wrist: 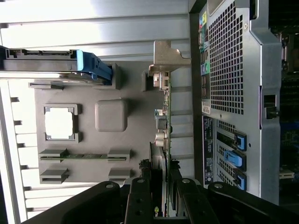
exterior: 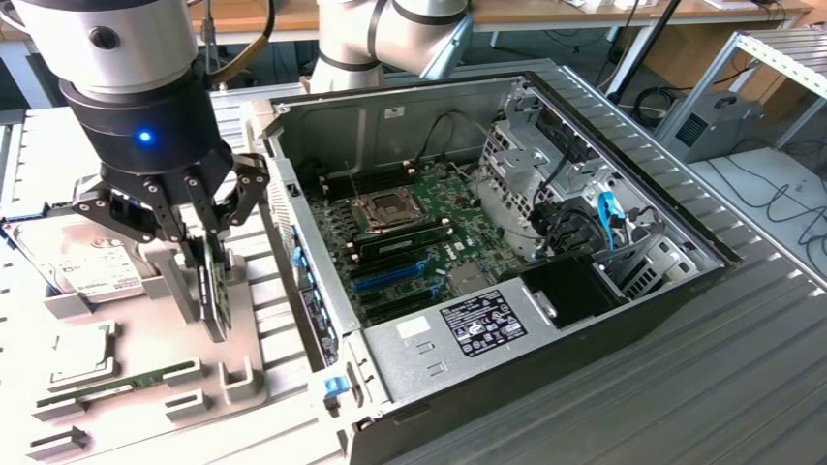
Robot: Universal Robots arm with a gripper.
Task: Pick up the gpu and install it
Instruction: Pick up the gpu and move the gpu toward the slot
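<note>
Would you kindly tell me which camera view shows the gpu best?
The wrist view: the gpu runs edge-on from the claw out to its silver bracket. In the exterior view it is a dark edge hanging below the claw, beside the computer case.

Gpu [exterior: 213, 295], thin flat black rectangular card, silver metal bracket [wrist: 164, 59] at one end, standing upright on edge, upper edge clamped between gripper [exterior: 209, 237] fingers, just outside open computer case [exterior: 387, 339], on the exterior view's left of it.
</note>
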